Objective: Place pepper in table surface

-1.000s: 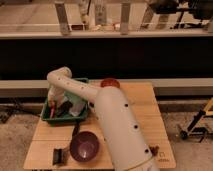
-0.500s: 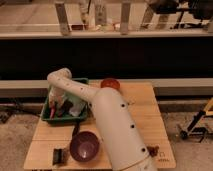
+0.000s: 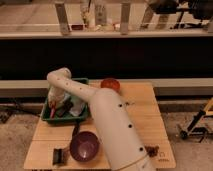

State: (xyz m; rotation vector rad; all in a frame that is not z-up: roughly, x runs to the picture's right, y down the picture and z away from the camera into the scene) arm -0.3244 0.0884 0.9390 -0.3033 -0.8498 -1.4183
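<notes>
Arm (image 3: 107, 125): a thick, smooth, off-white cylinder with small dark dots along its shell, rising from the near edge and bending at a rounded elbow over the tray.
Dark block (image 3: 59, 156): a small, squarish, dark item lying on the slats at the near left corner.
Purple bowl (image 3: 84, 146): round, glossy, deep purple, sitting on the table just left of the arm's base.
Small dark piece (image 3: 152, 149): a tiny dark shape on the wood near the right front corner, too small to tell more.
Table surface (image 3: 145, 115): light tan wooden slats, rectangular, matte, by far the largest thing here.
Gripper (image 3: 54, 106): down inside the left part of the tray, below the elbow; whether its jaws stand wide or narrow, I cannot tell.
Pepper (image 3: 52, 110): a slim red-orange sliver, tapering, at the left inside of the tray right by the gripper; whether it is gripped or only lying there cannot be told.
Green tray (image 3: 86, 82): a rectangular plastic bin with raised walls, on the far left part of the table, holding pale and dark items that cannot be made out.
Orange bowl (image 3: 110, 84): round, reddish-orange, on the table just right of the tray's far corner.
Background: a dark horizontal band, then a pale rail with upright posts.
</notes>
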